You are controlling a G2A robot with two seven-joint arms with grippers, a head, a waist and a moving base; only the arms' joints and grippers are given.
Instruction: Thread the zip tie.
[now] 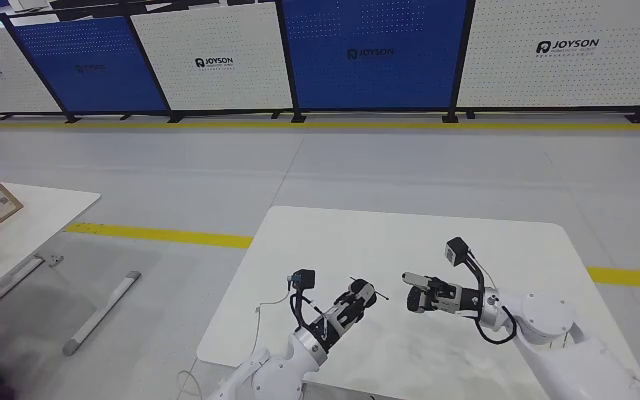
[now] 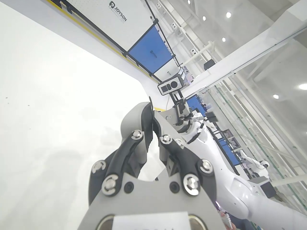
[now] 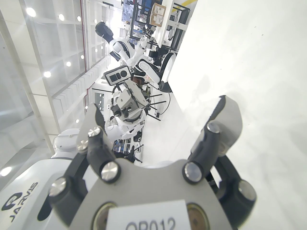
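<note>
Small gap between left claw (image 1: 367, 291), right claw (image 1: 408, 289); zip tie (image 3: 157, 102) juts in.

Bright, even light pours from round ceiling lamps (image 2: 228, 14). The white surface (image 1: 330, 240), at 6 o'clock in the top view, glares; shadows are faint. Wrist views bend lines near their edges.

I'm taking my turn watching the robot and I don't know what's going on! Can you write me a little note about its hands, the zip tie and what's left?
Left gripper: shut, held above the table. Thin black strands, apparently the zip tie, stick out at its tip.
Right gripper: open and empty, facing it across a small gap.
Done: the zip tie seems to be picked up.
Left: the threading. No closed loop can be made out, so the tail probably needs feeding through the head.
</note>
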